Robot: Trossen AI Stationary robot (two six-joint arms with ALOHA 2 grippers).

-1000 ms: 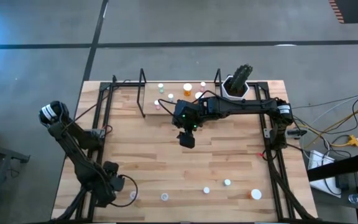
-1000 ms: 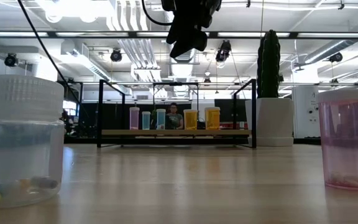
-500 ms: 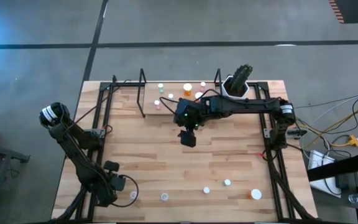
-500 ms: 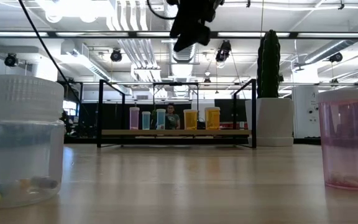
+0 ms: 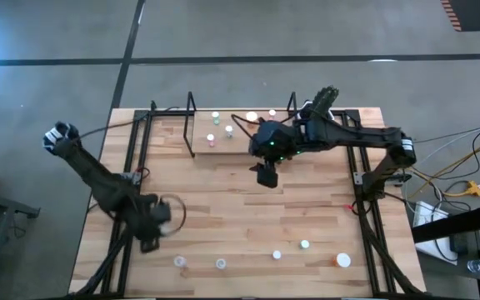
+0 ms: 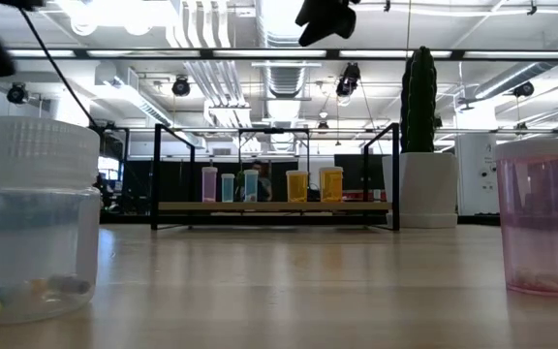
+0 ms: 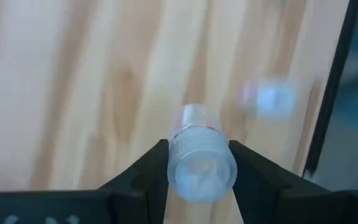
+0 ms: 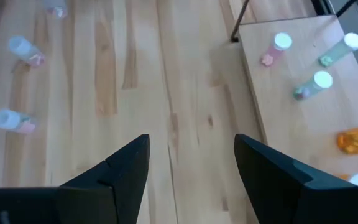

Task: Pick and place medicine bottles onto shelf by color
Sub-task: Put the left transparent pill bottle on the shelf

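My left gripper (image 5: 163, 223) is shut on a small clear white-capped bottle (image 7: 201, 163), above the table's near left part. My right gripper (image 5: 267, 175) hangs open and empty above the table's middle, just near of the shelf (image 5: 240, 132); its fingers (image 8: 126, 165) frame bare wood. The low wooden shelf with black wire uprights holds several upright bottles, pink, greenish and orange (image 6: 298, 184). Several more bottles stand on their bases near the front edge (image 5: 221, 263), among them an orange one (image 5: 342, 260). My left gripper pinches the clear bottle between its two fingers, which sit on opposite sides of its wider capped end (image 7: 174, 163). The bottle lies along the fingers, with its narrower body (image 7: 194, 121) pointing away past the fingertips. It is lifted clear of the table.
A white hexagonal pot with a cactus (image 5: 319, 112) stands at the shelf's right end. Black frame rails (image 5: 140, 142) run along the table's left and right sides. In the low view a clear bottle (image 6: 37, 233) and a pink bottle (image 6: 536, 218) stand close to the camera.
My left gripper has risen from near the front edge and gone toward the far edge, carrying the clear bottle clear of the table. My right gripper has gone up and toward the table's right edge, still open.
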